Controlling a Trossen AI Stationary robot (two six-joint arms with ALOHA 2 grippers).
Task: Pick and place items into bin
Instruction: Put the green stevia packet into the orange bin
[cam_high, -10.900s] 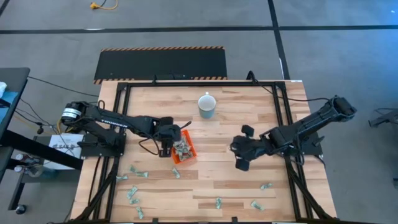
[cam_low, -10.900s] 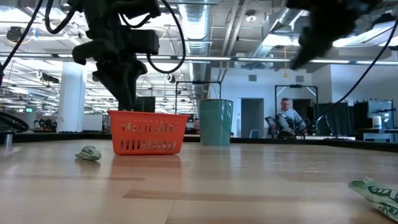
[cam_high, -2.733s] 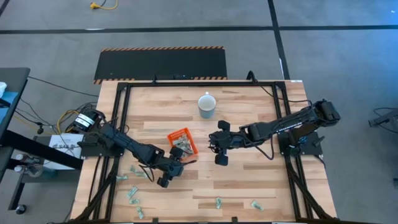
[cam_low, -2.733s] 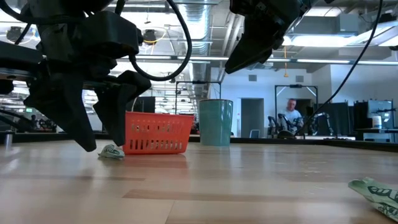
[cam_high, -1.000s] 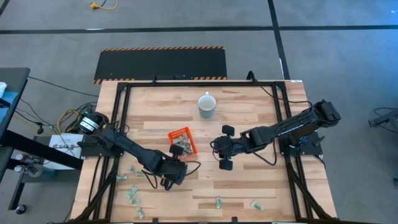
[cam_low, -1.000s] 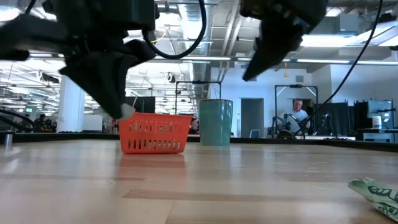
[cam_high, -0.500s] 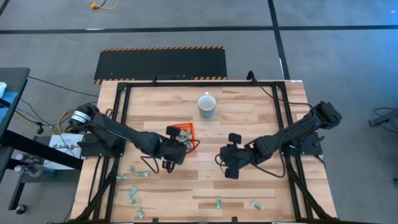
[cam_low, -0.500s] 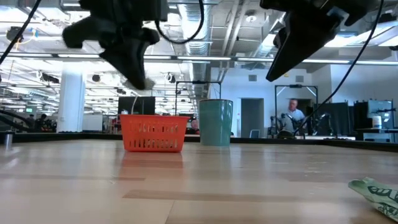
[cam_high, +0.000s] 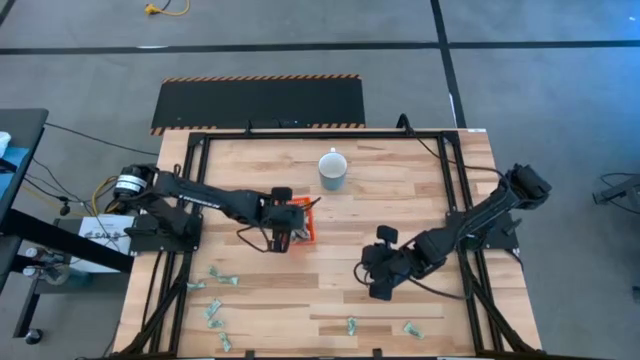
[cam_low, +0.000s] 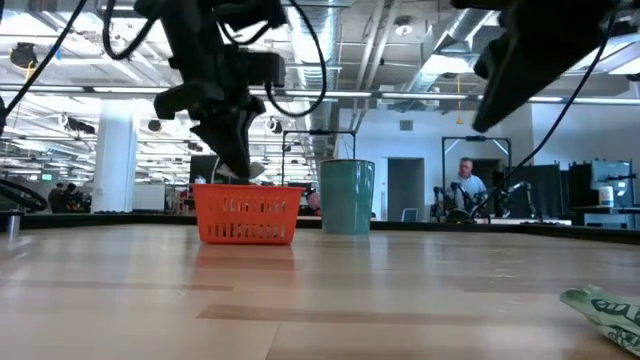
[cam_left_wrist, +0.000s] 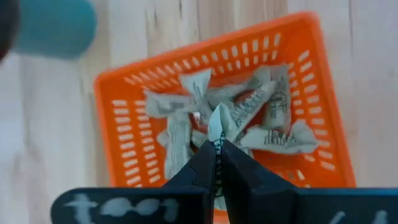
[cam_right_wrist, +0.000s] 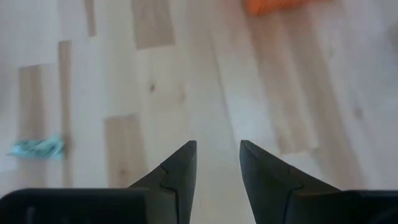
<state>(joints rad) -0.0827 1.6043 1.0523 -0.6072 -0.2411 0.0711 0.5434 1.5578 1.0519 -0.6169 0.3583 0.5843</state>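
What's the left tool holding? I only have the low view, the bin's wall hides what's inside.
Observer: Left tool is shut on one crumpled item, hanging over the orange bin.
Operator: Anything in the bin already?
Observer: Yes, the left wrist view shows several crumpled items lying on its floor.
Operator: Where's the right tool? It's cut off in my frame.
Observer: Right tool is open and empty, over bare table on the right half, with one loose item ahead of it.
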